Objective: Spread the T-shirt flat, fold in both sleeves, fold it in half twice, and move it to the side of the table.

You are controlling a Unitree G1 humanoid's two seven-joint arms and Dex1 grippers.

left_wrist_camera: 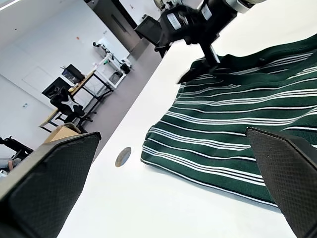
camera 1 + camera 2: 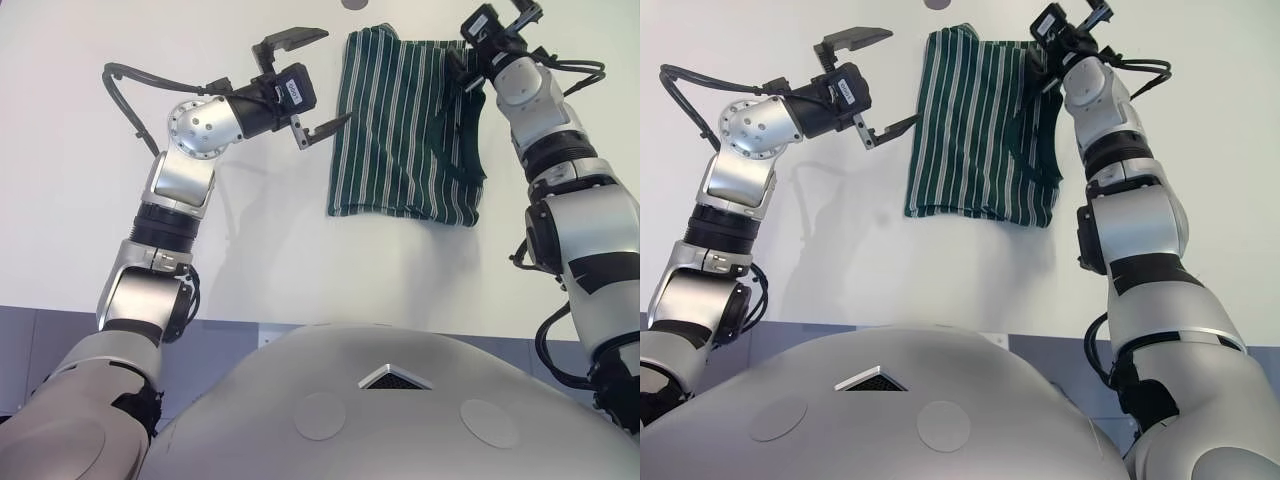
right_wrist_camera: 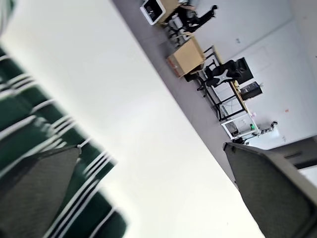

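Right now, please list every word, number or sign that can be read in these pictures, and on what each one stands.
No text can be read.
Small white label on the left gripper: too small to read.
T-shirt: stripes only, no print visible.

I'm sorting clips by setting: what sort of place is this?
Probably a lab or office workroom: a plain white table with a striped T-shirt on it, and desks and office chairs on a grey floor beyond.
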